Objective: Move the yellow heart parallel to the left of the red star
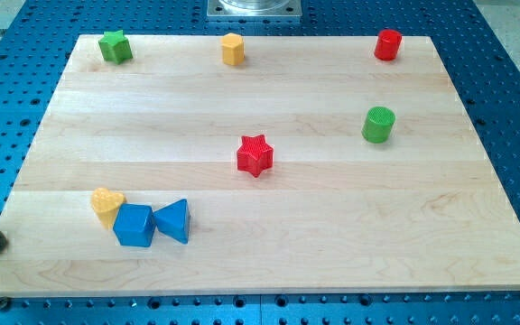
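The yellow heart (106, 204) lies at the view's lower left of the wooden board (332, 226). It touches a blue cube (134, 226) on its lower right. The red star (255, 155) sits near the board's middle, up and to the right of the heart. My tip (4, 245) shows as a dark rod end at the view's left edge, just off the board's lower left side, well to the left of the heart and slightly below it.
A blue triangular block (173, 221) touches the blue cube's right side. A green star (115, 46), a yellow hexagon (233, 49) and a red cylinder (387, 44) line the top edge. A green cylinder (378, 125) stands at the right.
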You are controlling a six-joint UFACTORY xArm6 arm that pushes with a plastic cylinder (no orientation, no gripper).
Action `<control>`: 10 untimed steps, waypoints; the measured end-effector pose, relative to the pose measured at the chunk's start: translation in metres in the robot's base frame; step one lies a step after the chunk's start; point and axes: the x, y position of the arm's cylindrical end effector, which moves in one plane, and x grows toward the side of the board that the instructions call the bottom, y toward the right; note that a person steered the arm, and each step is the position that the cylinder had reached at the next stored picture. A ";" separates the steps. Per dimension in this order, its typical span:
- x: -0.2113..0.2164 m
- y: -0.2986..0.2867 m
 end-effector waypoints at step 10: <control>-0.030 0.103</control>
